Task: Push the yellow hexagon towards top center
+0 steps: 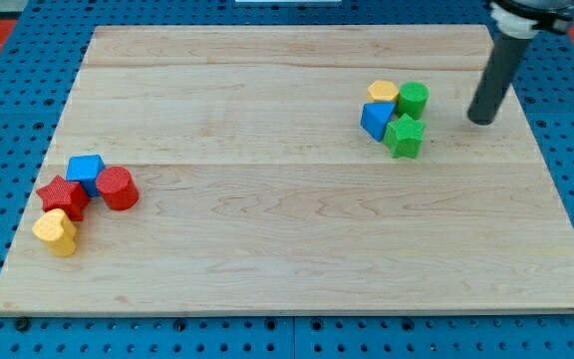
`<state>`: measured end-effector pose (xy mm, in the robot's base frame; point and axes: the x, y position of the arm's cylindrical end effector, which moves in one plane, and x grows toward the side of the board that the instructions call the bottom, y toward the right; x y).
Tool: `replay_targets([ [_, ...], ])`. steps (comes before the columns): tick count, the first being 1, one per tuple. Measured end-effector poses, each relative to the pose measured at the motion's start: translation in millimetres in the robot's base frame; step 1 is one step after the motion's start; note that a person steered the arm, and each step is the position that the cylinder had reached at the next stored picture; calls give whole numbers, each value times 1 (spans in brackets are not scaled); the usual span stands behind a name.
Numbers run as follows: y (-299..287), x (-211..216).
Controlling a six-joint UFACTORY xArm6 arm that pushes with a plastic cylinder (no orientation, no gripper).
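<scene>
The yellow hexagon [383, 92] sits on the wooden board at the view's upper right, in a tight cluster. A green cylinder [414, 99] touches its right side, a blue block [375, 121] lies just below it, and a green star [404, 136] is at the cluster's lower right. My tip [481, 121] is on the board to the right of the cluster, about 70 px right of the green cylinder and touching no block. The dark rod slants up to the view's top right.
A second cluster lies at the view's lower left: a blue block [86, 172], a red star [62, 195], a red cylinder [117, 187] and a yellow heart-like block [56, 232]. The wooden board [287, 249] rests on blue pegboard.
</scene>
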<state>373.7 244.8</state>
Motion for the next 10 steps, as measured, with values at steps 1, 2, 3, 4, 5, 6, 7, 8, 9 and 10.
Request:
replay_targets([
  [1,2,-53],
  [2,-26,-79],
  [3,-77,-58],
  [4,-135,-31],
  [5,-163,-10],
  [6,-203,11],
  [7,-284,34],
  [8,-299,35],
  [9,-311,36],
  [10,-364,15],
])
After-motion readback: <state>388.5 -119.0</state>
